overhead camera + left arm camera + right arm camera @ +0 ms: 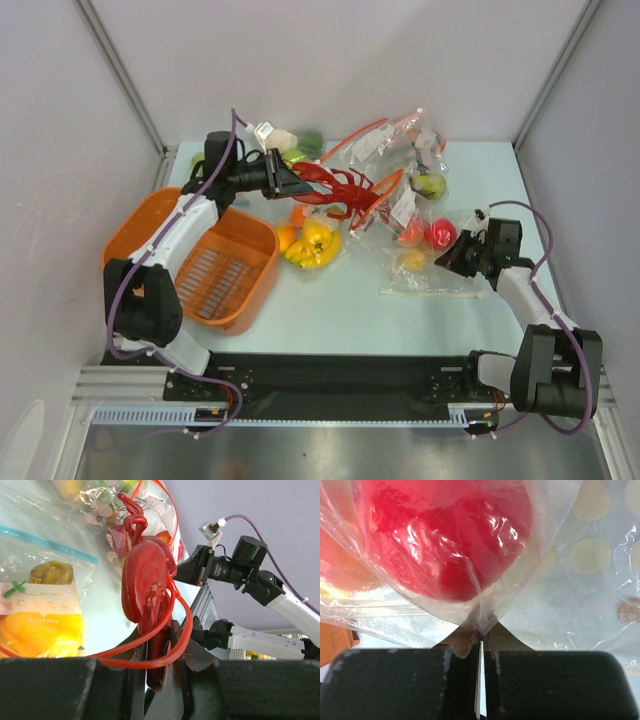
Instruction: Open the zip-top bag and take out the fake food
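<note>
While we check from above: one lobster (335, 188), far-centre of table, long axis left-right. Left end pinched in left gripper (297, 183), other end pointing right into zip-top bag (440, 283) mouth. Right gripper (452, 256) clamped tight on bag's near-right plastic. We see a red apple and an orange-pink fruit inside.

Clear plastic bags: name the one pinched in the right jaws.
The large dotted clear bag with the orange-red zip strip; its edge is clamped beside a red toy apple. The blue-zip banana bag lies apart.

lab test booth: blank white walls (330, 60), aluminium rail (120, 385)
</note>
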### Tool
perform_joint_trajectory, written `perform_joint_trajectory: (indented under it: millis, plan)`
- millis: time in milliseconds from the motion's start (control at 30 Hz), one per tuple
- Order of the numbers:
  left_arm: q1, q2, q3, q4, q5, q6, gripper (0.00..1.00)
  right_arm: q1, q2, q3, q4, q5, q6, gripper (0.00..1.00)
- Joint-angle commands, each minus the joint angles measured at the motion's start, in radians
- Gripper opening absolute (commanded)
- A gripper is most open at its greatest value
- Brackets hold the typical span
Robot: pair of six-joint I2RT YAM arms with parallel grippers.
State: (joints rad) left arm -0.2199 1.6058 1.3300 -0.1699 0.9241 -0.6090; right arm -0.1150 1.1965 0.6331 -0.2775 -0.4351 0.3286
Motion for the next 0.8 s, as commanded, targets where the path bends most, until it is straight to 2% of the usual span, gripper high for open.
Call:
perform_joint_trajectory:
  millis: [0,267,333,533,767]
  plan:
    - [0.022,-0.081,0.046,0.053,0.044,0.014,0.00,-0.014,-0.006,0.034,-0.002,0.058,-0.013,0.00]
    - [0.047,-0.150,-0.003,0.165,-0.010,-0.032,0.00,-0.014,-0.006,0.031,-0.002,0.053,-0.005,0.00]
    - [0.045,-0.161,-0.026,0.252,-0.024,-0.067,0.00,-0.014,-0.005,0.033,0.004,0.045,0.000,0.00]
    - [0.036,-0.120,-0.048,0.452,-0.033,-0.182,0.00,-0.014,-0.002,0.028,0.015,0.030,0.004,0.00]
    - [-0.039,-0.063,-0.017,0.515,-0.024,-0.224,0.00,-0.014,-0.008,0.025,0.018,0.022,0.006,0.00]
